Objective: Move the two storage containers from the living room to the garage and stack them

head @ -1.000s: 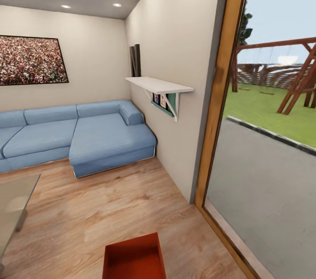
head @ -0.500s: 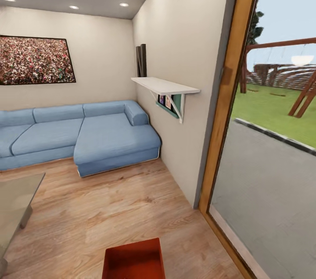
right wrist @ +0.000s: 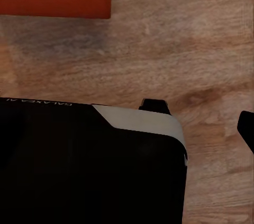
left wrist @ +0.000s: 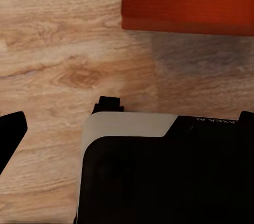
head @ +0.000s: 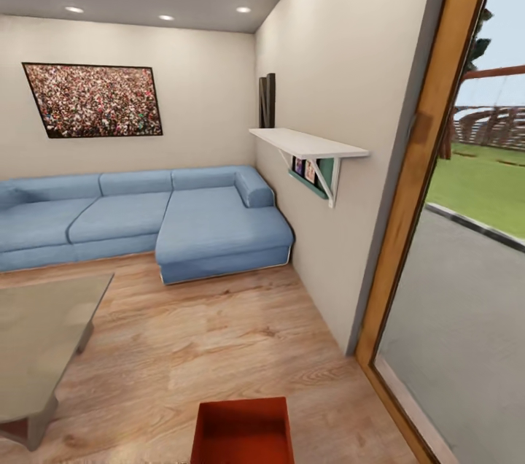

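My fingers: spread wide. One storage container [head: 243, 431] sits on living-room wood floor [head: 219, 333], near; both transfers remain.

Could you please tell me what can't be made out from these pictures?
- Storage container: head view's bottom edge cuts off its near part.
- Second container: its whereabouts can't be told.
- Glass-topped table: cut by the left edge.
- Framed pictures under the shelf: too small.
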{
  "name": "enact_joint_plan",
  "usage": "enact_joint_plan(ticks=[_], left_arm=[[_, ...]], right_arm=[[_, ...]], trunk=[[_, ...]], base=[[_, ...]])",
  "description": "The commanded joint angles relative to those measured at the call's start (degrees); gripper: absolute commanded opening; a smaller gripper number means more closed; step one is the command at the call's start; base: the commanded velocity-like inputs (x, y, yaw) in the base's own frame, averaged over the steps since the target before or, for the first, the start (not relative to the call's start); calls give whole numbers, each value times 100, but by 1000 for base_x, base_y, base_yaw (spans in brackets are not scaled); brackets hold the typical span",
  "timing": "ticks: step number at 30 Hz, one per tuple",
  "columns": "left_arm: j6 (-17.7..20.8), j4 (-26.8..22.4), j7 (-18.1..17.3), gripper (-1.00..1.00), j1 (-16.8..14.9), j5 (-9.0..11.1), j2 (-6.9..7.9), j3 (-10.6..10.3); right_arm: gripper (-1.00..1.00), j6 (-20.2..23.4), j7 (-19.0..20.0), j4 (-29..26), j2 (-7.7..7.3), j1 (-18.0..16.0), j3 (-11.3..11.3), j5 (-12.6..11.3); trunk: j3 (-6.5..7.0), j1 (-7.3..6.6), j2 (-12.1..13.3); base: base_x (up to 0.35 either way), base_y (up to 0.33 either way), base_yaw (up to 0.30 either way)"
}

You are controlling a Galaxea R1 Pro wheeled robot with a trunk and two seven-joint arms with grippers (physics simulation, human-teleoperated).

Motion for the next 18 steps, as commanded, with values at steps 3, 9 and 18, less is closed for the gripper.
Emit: enact_joint_plan(ticks=[3, 9, 18], left_arm=[[-4, 4, -12, 100, -5, 55, 0, -17], [-3, 4, -12, 100, -5, 55, 0, -16], [-4, 4, -12, 100, -5, 55, 0, -17]], right_arm=[[100, -28, -7, 13, 4, -5, 48, -56], [100, -28, -7, 13, 4, -5, 48, -56], [100, -28, -7, 13, 4, -5, 48, -56]], trunk=[[-7, 0, -5], [-7, 0, -5], [-7, 0, -5]], base=[[0, 0, 269], [0, 0, 148], [0, 0, 6]])
